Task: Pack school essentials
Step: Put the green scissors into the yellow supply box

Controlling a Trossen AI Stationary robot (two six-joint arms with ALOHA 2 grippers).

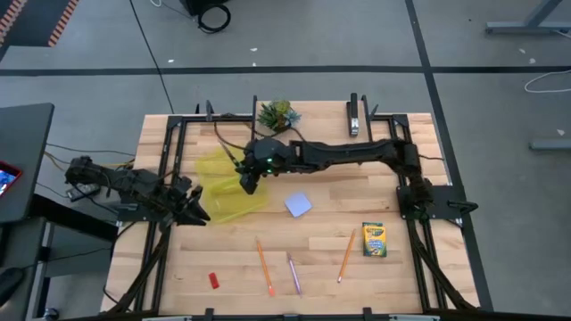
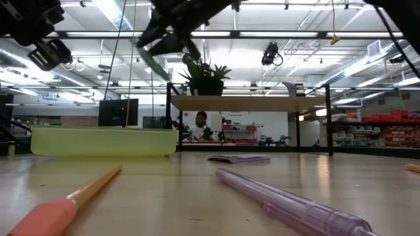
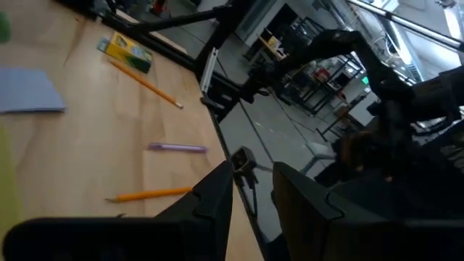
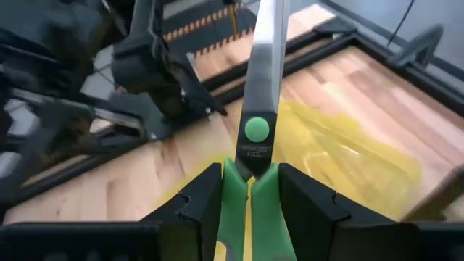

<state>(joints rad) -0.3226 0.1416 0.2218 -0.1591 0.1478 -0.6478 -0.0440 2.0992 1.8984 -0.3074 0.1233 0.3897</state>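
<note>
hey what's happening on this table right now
The right gripper holds the green-handled scissors above a yellow pouch on the table's left. The left gripper waits at the pouch's edge. A notepad, crayon box, two pencils, a pen and an eraser lie unpacked.

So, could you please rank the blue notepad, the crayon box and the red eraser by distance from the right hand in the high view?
From the right hand, over the yellow pouch:
1. Blue notepad, just beside it, mid-table.
2. Red eraser, near the front edge.
3. Crayon box, far on the right-arm side.
</note>
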